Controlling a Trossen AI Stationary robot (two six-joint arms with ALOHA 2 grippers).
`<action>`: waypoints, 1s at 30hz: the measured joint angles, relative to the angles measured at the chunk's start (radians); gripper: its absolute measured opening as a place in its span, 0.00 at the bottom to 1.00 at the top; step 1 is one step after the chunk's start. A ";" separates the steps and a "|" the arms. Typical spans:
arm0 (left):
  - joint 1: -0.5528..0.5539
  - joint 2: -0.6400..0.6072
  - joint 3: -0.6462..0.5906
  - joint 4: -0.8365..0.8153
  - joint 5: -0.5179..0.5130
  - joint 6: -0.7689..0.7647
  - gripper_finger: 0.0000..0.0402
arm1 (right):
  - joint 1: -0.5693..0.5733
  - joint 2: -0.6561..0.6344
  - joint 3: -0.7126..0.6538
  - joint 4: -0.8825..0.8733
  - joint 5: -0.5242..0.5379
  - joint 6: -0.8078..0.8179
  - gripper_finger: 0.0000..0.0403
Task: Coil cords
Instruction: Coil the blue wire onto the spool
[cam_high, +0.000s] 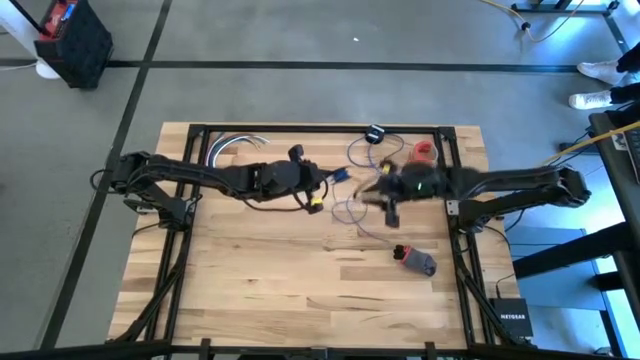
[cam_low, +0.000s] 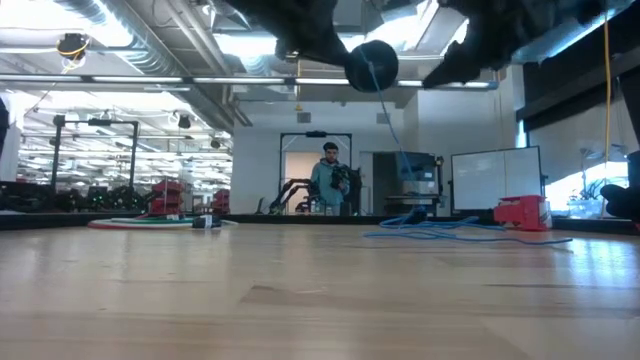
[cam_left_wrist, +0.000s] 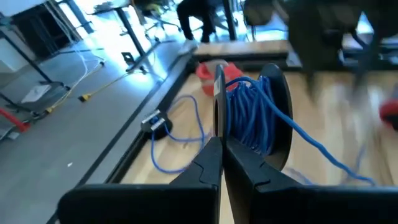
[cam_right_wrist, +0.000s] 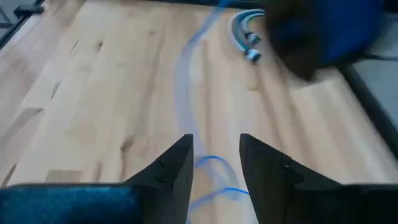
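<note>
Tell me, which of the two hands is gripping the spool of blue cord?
The left hand, clamped shut on the black spool by its rim. The right hand stands open above loose cord, holding nothing.

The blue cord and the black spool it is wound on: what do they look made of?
Cord: thin blue strand, likely plastic-jacketed wire, since it holds springy loops. Spool: black, smooth round flanges with a dull sheen, probably moulded plastic; the left tool is shut on one flange.

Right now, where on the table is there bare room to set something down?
The near half of the table is bare wood, left of the small dark-and-red object. The far middle is crowded: blue cord loops, both claws, a red item.
</note>
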 joint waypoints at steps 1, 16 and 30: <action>0.003 0.000 0.000 0.012 -0.001 -0.008 0.00 | 0.028 0.012 -0.050 0.085 0.044 0.008 0.34; 0.002 0.024 0.000 0.083 0.000 -0.016 0.00 | 0.141 0.306 -0.259 0.800 0.284 0.000 0.34; 0.001 0.024 0.000 0.086 0.000 -0.008 0.00 | 0.141 0.350 -0.243 0.822 0.285 -0.046 0.07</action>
